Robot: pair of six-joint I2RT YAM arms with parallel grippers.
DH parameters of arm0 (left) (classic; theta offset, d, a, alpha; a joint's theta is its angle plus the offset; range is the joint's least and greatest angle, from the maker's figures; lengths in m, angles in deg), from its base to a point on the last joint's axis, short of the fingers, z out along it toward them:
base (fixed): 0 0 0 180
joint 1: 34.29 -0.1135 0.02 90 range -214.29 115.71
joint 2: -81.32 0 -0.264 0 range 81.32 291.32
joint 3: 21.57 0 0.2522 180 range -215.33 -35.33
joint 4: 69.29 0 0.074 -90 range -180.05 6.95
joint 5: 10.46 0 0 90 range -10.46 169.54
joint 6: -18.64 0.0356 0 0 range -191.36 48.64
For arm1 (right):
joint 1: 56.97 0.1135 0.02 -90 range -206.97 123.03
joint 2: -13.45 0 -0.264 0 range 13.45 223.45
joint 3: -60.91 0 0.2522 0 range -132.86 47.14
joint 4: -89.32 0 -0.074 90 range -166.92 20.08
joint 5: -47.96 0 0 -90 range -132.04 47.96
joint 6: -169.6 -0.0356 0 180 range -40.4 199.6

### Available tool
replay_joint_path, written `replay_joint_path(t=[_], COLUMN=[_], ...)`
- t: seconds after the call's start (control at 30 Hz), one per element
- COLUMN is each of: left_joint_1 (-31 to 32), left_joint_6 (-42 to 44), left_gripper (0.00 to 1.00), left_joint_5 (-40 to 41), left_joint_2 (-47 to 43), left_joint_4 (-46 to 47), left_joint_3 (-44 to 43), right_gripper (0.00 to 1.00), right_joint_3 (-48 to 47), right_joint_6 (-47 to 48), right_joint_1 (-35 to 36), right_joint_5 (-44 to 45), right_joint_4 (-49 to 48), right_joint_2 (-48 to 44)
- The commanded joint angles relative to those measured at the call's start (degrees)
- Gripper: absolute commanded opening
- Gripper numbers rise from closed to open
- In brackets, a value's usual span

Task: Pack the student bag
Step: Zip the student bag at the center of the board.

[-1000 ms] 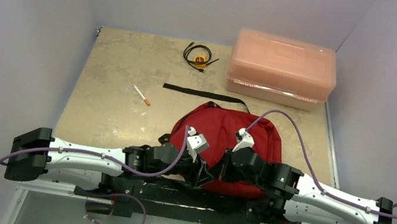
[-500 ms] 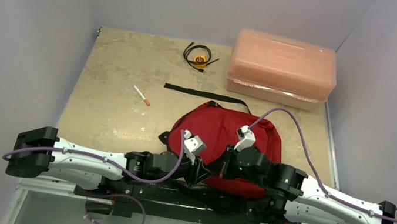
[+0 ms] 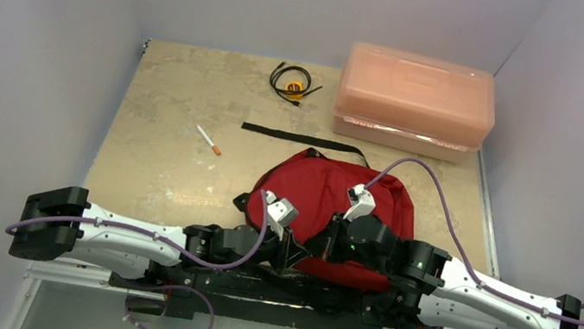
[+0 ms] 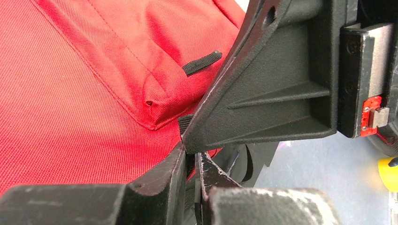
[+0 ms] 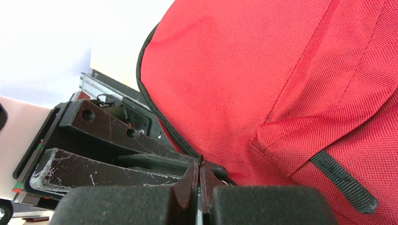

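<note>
Locate the student bag (image 3: pixel 337 190) on the table (image 3: pixel 167 102), at the near edge, directly ahead of both arm bases. The left end effector (image 4: pixel 192 161) sits at the bag's near edge with its fingers drawn almost together, only a thin slit between them. You cannot tell whether it pinches anything. The right end effector (image 5: pixel 199 169) is fully together, its tips at the bag's black zip line, just beside the left one. Farther back lie a pen (image 3: pixel 208 141), a coiled cable (image 3: pixel 292 82) and a pink box (image 3: pixel 415 91).

left pincer (image 4: pixel 191 151) narrowed, lower on student bag (image 4: pixel 70 93)
</note>
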Motion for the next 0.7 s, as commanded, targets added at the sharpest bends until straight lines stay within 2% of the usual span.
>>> replay_joint_path(t=[0.0,0.1,0.2,0.3,0.37,0.4,0.47,0.53,0.67], left_joint_1=[-0.35,-0.84,-1.37,-2.69,-3.73,-3.96,-4.19,-4.3,-4.39], left_joint_6=[-1.99,-2.82,-2.3,-3.72,-5.5,-6.55,-8.08,-9.3,-9.43], left_gripper=[0.1,0.1,0.01,0.0,0.0,0.0,0.0,0.0,0.0], left_joint_5=[1.89,1.01,0.99,1.86,2.04,2.35,2.73,2.92,1.56], left_joint_2=[0.91,1.23,0.47,0.14,0.33,0.33,0.42,0.51,0.95], left_joint_4=[6.18,7.24,9.75,10.45,9.43,9.08,10.18,10.49,8.88], left_joint_3=[-1.09,-1.18,-0.14,0.96,1.5,2.06,3.54,4.58,4.47], right_gripper=[0.0,0.0,0.0,0.03,0.32,0.5,0.74,0.87,0.95], right_joint_3=[-2.38,-2.66,-2.91,-3.46,-4.41,-5.23,-6.36,-5.36,0.09], right_joint_6=[-0.16,-0.01,0.32,0.38,0.26,-0.28,-2.24,-5.99,-13.75], right_joint_1=[0.32,0.3,0.27,0.32,0.32,0.29,0.3,0.32,0.32], right_joint_5=[-2.34,-2.64,-2.75,-2.83,-1.43,0.7,4.48,6.84,5.31], right_joint_4=[-2.83,-3.4,-2.65,-1.06,2.15,5.3,12.16,18.05,22.7], right_joint_2=[0.29,0.99,2.12,3.03,3.26,3.21,2.5,0.87,-4.75])
